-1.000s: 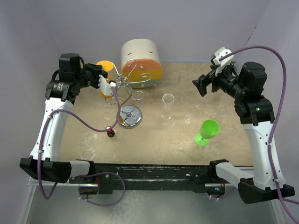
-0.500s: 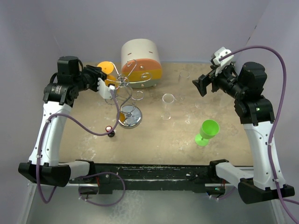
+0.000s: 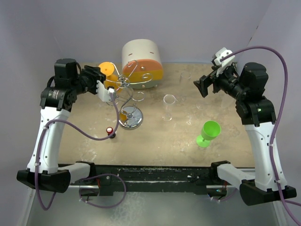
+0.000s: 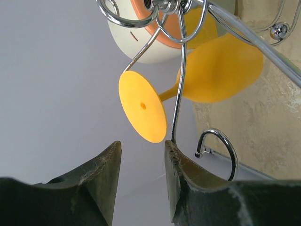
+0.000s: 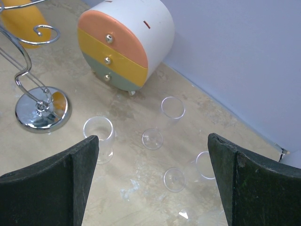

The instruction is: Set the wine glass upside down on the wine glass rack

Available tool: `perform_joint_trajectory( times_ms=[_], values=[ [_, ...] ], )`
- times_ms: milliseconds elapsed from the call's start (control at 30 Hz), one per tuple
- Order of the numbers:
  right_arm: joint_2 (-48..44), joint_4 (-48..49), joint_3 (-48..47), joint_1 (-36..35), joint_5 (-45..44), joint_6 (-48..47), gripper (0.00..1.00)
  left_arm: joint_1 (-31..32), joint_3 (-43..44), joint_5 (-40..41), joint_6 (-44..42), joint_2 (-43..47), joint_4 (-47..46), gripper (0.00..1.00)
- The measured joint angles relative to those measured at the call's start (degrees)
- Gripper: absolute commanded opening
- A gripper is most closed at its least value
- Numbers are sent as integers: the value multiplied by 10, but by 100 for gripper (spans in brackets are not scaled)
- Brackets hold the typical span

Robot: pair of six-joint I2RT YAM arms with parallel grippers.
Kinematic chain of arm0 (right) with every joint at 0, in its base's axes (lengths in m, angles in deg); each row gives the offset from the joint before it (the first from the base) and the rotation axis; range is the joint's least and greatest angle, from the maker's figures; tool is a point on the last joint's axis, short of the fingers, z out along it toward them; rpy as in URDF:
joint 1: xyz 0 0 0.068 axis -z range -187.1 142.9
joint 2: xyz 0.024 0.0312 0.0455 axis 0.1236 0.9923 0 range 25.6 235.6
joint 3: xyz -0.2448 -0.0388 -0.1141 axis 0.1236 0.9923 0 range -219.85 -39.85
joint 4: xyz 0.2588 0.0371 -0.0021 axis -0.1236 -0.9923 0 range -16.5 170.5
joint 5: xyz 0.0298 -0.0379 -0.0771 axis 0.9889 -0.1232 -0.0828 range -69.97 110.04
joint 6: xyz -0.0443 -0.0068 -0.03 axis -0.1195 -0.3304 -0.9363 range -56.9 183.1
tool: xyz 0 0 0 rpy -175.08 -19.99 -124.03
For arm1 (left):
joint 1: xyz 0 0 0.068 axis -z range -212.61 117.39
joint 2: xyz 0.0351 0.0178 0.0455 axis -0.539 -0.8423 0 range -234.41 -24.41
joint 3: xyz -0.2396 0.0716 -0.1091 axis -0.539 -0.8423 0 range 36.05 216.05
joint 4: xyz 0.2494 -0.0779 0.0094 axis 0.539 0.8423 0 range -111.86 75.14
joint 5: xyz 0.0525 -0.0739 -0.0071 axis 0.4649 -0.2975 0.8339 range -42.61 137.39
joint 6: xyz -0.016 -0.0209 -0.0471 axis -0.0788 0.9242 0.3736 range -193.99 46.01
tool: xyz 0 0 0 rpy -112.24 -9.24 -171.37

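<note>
The orange wine glass (image 4: pixel 221 68) hangs in an arm of the silver wire wine glass rack (image 4: pixel 178 94). The wire crosses its stem, and its round foot (image 4: pixel 142 113) faces my left gripper. My left gripper (image 4: pixel 140 149) is open and empty, its jaws just short of the foot and not touching it. From above, the left gripper (image 3: pixel 106 92) is at the rack's left side, the rack's shiny base (image 3: pixel 130 116) stands below it, and the orange glass (image 3: pixel 107 69) is behind it. My right gripper (image 3: pixel 205 84) is open and empty, held high at the back right.
A round white-and-orange drum (image 3: pixel 142 59) stands behind the rack. A clear glass (image 3: pixel 168 106) stands mid-table, and two clear wine glasses (image 5: pixel 167 120) (image 5: pixel 193 172) stand beneath my right gripper (image 5: pixel 153 137). A green wine glass (image 3: pixel 208 133) stands front right. A purple cable loops by the base.
My left arm has moved only slightly and is still close to the rack, with its jaws open. The orange glass stays on the rack. The right arm has not moved.
</note>
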Motion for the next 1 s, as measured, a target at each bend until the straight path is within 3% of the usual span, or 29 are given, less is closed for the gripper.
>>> perform_joint_trajectory(
  times_ms=[233,467,567,767,1000],
  values=[
    [5,-4,7,0,-3,-12,100,0,0,15,23,17,4,54],
    [20,-10,13,0,-16,-35,100,0,5,38,127,32,-13,61],
    [21,-9,31,0,-35,-40,100,0,6,47,202,46,-23,68],
    [17,-26,81,0,-104,-53,100,0,7,73,389,84,-51,99],
    [-45,-106,154,5,-186,-74,97,0,7,110,588,115,-67,99]
  ],
)
